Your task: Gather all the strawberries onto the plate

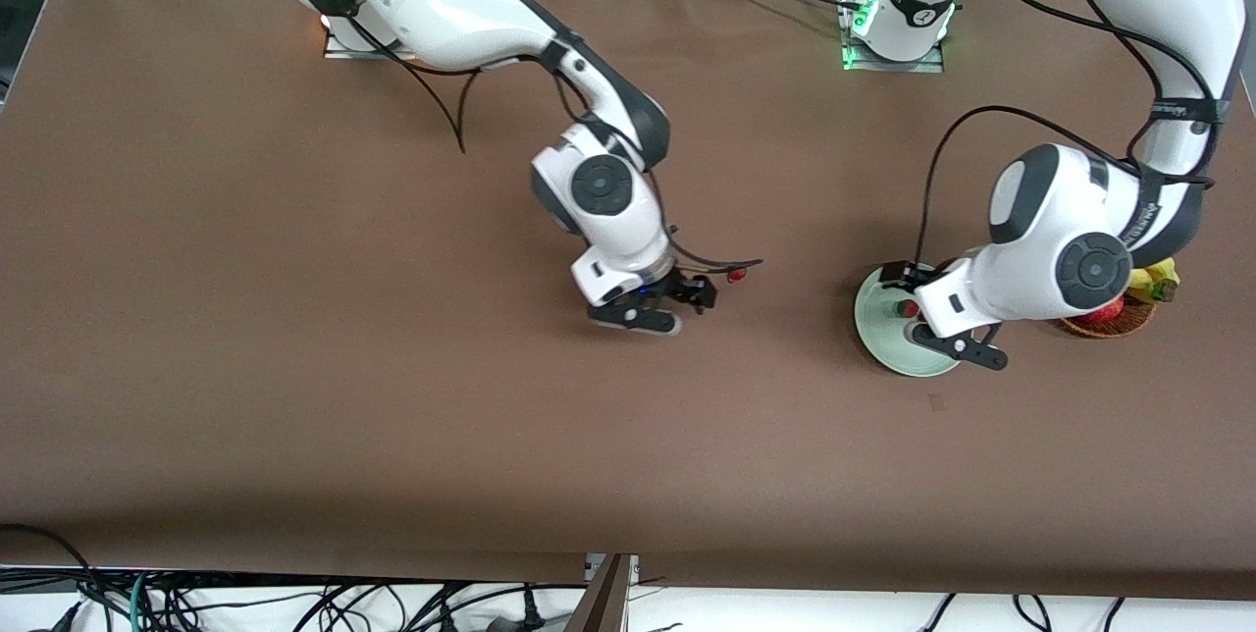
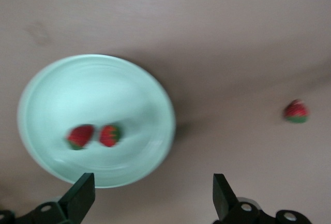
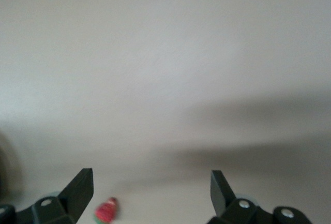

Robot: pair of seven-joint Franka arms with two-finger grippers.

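While two strawberries point(image 2: 94, 135) already lie in the plate point(image 2: 62, 84) under the spread, empty left end effector point(image 2: 150, 198), the third strawberry point(image 1: 736, 274) sits on the worktop point(image 1: 294, 367) just beside the spread right end effector point(image 1: 699, 298), uncollected.

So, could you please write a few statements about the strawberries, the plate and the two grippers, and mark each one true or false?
1. Two strawberries lie in the plate. True.
2. The third strawberry is in the wicker basket. False: it lies on the bare table, between the plate and the right arm's end.
3. The left gripper is over the plate with its fingers open and empty. True.
4. The right gripper is shut on a strawberry. False: its fingers are open and hold nothing; the loose strawberry lies on the table close by.
5. The plate is dark blue. False: it is pale mint green.
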